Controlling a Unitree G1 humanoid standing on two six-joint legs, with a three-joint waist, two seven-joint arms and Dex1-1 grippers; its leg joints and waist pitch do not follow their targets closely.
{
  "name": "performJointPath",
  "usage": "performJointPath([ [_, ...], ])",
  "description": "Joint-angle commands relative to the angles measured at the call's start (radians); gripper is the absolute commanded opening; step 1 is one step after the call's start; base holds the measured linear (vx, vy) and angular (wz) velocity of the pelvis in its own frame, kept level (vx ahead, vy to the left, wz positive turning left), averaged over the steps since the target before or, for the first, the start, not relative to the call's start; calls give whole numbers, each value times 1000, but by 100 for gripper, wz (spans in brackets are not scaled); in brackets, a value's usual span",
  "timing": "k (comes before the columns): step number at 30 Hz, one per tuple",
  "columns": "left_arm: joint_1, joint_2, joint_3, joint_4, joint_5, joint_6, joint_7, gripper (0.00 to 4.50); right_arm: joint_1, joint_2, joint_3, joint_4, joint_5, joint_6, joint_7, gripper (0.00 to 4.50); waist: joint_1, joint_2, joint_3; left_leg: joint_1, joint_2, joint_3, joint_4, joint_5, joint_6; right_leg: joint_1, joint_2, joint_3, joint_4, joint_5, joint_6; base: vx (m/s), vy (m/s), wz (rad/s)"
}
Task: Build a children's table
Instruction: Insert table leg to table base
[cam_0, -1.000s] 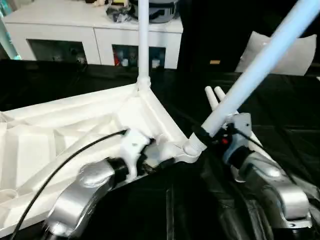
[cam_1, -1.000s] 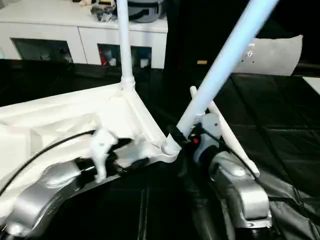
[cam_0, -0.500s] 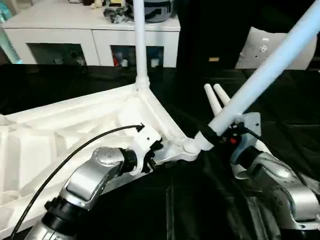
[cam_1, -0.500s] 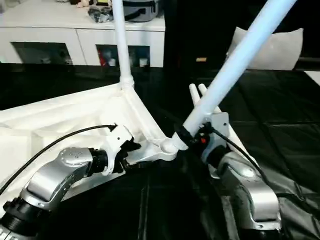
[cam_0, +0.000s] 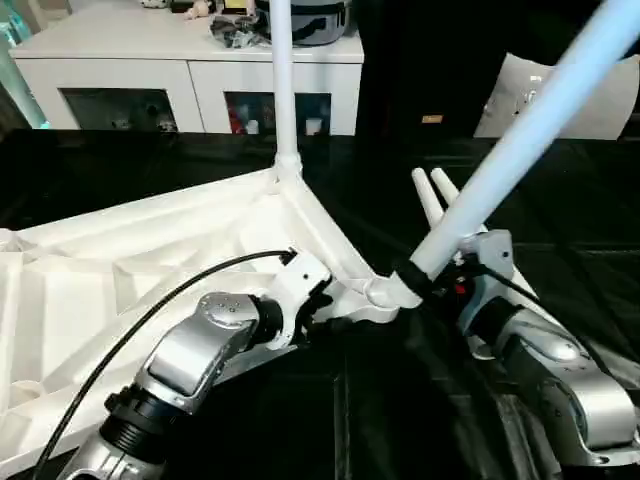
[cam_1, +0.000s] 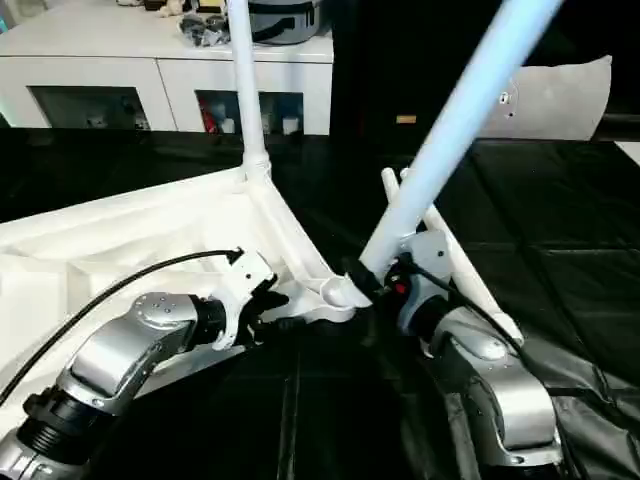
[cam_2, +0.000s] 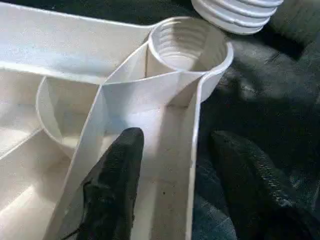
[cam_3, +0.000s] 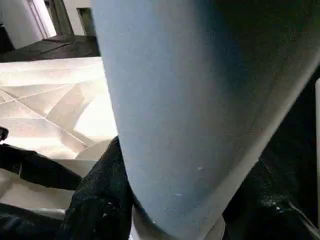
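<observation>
Table top (cam_0: 120, 270) upside down on black surface (cam_0: 380, 420), ribbed underside up, filling left half of scene. Near-right corner socket (cam_2: 187, 45) open, threaded inside, empty.

One leg (cam_0: 283, 80) upright in far corner socket, rising out of frame. Second leg (cam_0: 520, 140) tilted, slanting up to the right; threaded lower end (cam_2: 240, 12) just beside the empty near socket, not seated in it. Two more legs (cam_0: 432, 200) lying on surface to the right of the top, behind the tilted leg, tips pointing far.

Left pincer (cam_2: 175, 185) at near-right corner of top, fingers astride the rim wall just short of the socket: one finger (cam_2: 112, 190) inside the ribbed channel clear of the wall, other finger outside over black surface. Partly closed around rim; loose straddle, not a firm clamp. Black cable (cam_0: 150, 310) looping from left wrist back across the top.

Right pincer (cam_3: 175, 200) clenched on the tilted leg near its lower end, black fingers (cam_3: 95, 200) on both sides of the shaft. Silver right forearm (cam_0: 560, 390) reaching in from near right.

Far side: white cabinet (cam_0: 180, 70) with shelves, clutter on top. Pale board (cam_0: 560, 105) leaning at far right.
</observation>
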Motion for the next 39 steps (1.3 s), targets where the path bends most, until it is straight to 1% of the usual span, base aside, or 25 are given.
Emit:
performJointPath([
  [1,-10,10,-18,13,28,-7,13,237,-18,18,-26,-12,33,46,-20,190,0,0,-54,14,50,-12,-87,-151,-3,40,-66,35,-77,-76,-219,0,0,0],
  [3,-11,13,-19,16,36,-15,11,212,-17,20,-27,-15,41,56,-22,190,0,1,-54,14,51,-13,-88,-157,-6,39,-66,34,-77,-84,-218,0,0,0],
  [5,-11,16,-22,18,40,-20,6,190,-16,17,-23,-15,37,48,-16,190,1,1,-53,15,52,-13,-89,-170,-11,38,-67,34,-78,-96,-216,0,0,0],
  [6,-10,23,-29,17,45,-20,1,190,-14,16,-18,-14,34,38,-9,190,1,1,-53,15,52,-14,-90,-178,-14,37,-67,34,-79,-106,-215,0,0,0],
  [8,-8,28,-35,15,49,-16,-2,167,-14,15,-14,-12,29,22,-2,190,1,1,-52,15,52,-13,-91,-185,-17,36,-68,35,-80,-118,-210,0,0,0],
  [9,-6,28,-37,14,52,-16,-2,167,-14,15,-12,-11,26,14,2,190,1,-1,-52,15,52,-13,-91,-182,-18,36,-68,36,-80,-117,-208,0,0,0],
  [11,-4,26,-39,16,59,-18,2,151,-15,14,-9,-8,20,3,8,190,1,-1,-52,14,52,-13,-91,-180,-16,37,-69,36,-80,-116,-207,0,0,0],
  [13,-5,24,-39,18,60,-19,2,142,-16,13,-7,-8,22,4,10,190,0,0,-51,13,52,-13,-92,-182,-16,37,-68,36,-80,-121,-207,0,0,0],
  [14,-5,25,-39,20,61,-21,1,135,-17,14,-4,-8,24,5,11,190,1,-3,-51,14,53,-13,-92,-185,-15,36,-69,36,-81,-127,-207,0,0,0],
  [17,-6,29,-46,22,69,-24,-3,109,-17,14,3,-6,22,0,15,190,0,-2,-49,14,52,-13,-94,-200,-17,34,-69,36,-84,-156,-202,0,0,0],
  [19,-7,32,-50,24,73,-28,-5,101,-16,13,4,-4,21,-3,17,190,0,-2,-48,14,53,-14,-95,-211,-20,32,-69,37,-86,-177,-197,0,0,0],
  [21,-6,39,-57,24,82,-36,-11,77,-14,13,7,-5,19,-5,17,190,1,2,-48,14,53,-15,-96,-226,-25,31,-70,37,-88,-199,-190,0,0,0],
  [24,-6,39,-59,24,84,-39,-13,67,-14,13,7,-4,18,-7,19,190,1,0,-47,15,54,-15,-98,-232,-29,29,-69,37,-88,-199,-187,0,0,0],
  [25,-7,37,-61,27,88,-44,-14,57,-14,13,8,-1,16,-10,21,190,0,1,-47,14,54,-16,-98,-233,-30,29,-70,37,-88,-197,-188,0,0,0],
  [26,-5,36,-60,29,90,-52,-13,38,-14,14,9,0,15,-11,21,190,0,2,-47,14,54,-16,-99,-238,-30,29,-70,37,-88,-200,-187,0,0,0],
  [30,-2,35,-56,35,99,-78,-6,25,-16,15,13,3,15,-14,23,190,1,0,-46,13,54,-16,-99,-242,-30,28,-70,38,-90,-211,-183,0,0,0],
  [31,1,39,-50,39,95,-86,-5,13,-18,15,18,6,14,-17,27,190,1,0,-46,13,53,-16,-99,-244,-30,28,-70,38,-90,-213,-181,0,0,0],
  [32,4,44,-39,39,83,-90,-16,5,-22,13,25,11,13,-17,34,190,0,-5,-46,13,54,-16,-100,-244,-29,28,-70,38,-91,-215,-180,0,0,0],
  [33,4,44,-39,39,82,-90,-17,5,-22,13,25,12,13,-17,34,190,0,-3,-47,11,53,-16,-100,-237,-29,29,-71,37,-89,-212,-180,0,0,0],
  [34,10,51,-27,39,67,-101,-39,1,-30,10,35,22,11,-15,45,190,0,-3,-47,12,53,-16,-100,-232,-29,29,-70,37,-89,-208,-181,0,0,0],
  [35,13,54,-23,39,61,-108,-50,0,-34,9,40,27,9,-14,51,190,-3,-4,-48,9,52,-16,-99,-220,-25,31,-71,37,-87,-195,-184,0,0,0],
  [37,19,69,-20,49,53,-142,-82,0,-46,5,54,41,6,-11,66,190,-6,-3,-49,10,51,-15,-97,-210,-20,30,-71,37,-88,-181,-192,0,0,0],
  [38,22,82,-20,58,53,-162,-98,0,-54,2,64,50,4,-9,77,190,-6,-11,-50,7,51,-15,-96,-192,-12,34,-72,37,-85,-168,-196,0,0,0],
  [39,27,97,-19,68,51,-194,-122,0,-63,-1,72,60,7,-1,89,190,-8,-8,-50,7,51,-13,-96,-178,-6,33,-71,37,-85,-154,-196,0,0,0],
])
